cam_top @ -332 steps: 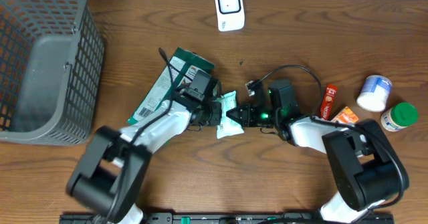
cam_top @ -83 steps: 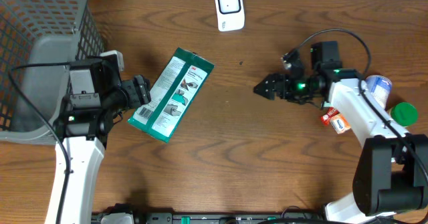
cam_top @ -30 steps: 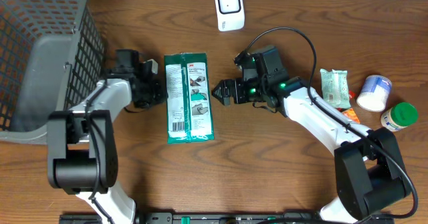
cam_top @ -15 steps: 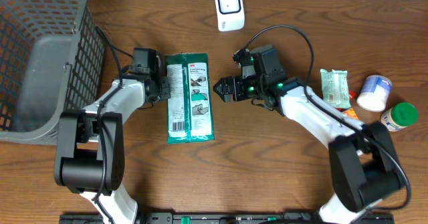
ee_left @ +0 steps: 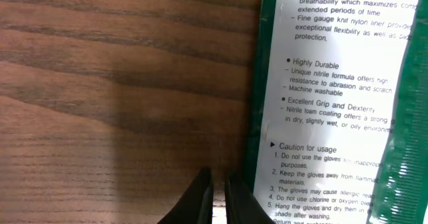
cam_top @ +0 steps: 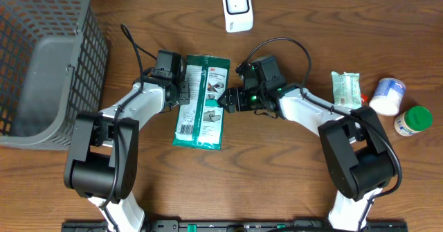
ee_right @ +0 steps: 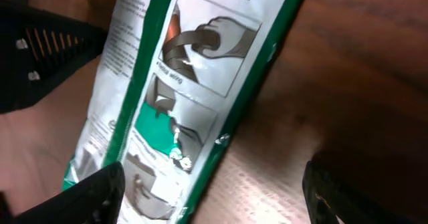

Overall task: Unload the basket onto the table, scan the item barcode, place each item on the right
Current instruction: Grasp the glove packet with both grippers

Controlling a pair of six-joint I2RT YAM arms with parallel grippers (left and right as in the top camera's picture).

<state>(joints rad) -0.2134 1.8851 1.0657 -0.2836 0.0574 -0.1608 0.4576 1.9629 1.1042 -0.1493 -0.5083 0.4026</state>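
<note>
Overhead view: glove packet (cam_top: pixel 199 102), long axis front-to-back, lies between shut left jaws and wide right jaws.

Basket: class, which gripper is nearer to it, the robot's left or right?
Left. The left gripper is at the glove pack's edge on the basket's side; the right gripper is at the pack's opposite edge, farther away.
</note>
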